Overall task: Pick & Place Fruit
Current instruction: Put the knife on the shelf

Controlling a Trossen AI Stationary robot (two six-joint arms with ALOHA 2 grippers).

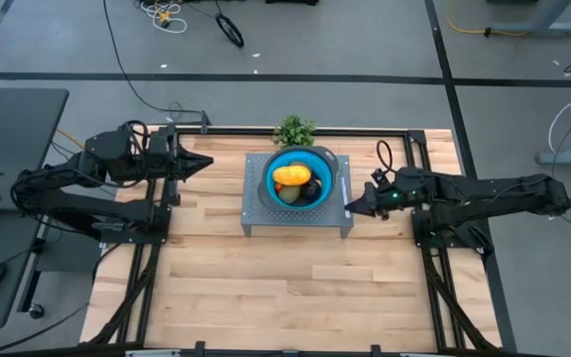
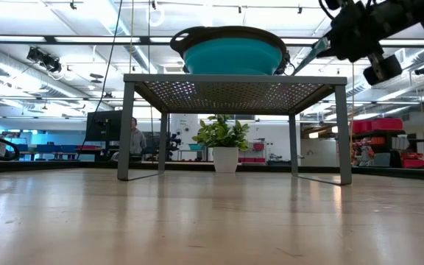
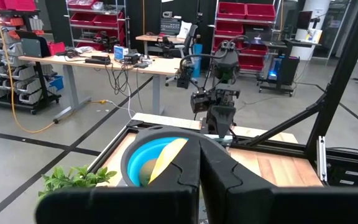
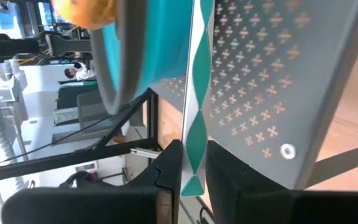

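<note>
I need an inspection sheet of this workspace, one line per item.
Surface: wooden table, grey perforated stand on it.
Job's things: fruit in blue bowl on the stand.
Clutter: green plant behind the stand.
Grippers: left gripper shut, empty, left of the stand; right gripper shut on knife at the stand's right edge.
Cables: loose on floor.
Surroundings: person far behind.
</note>
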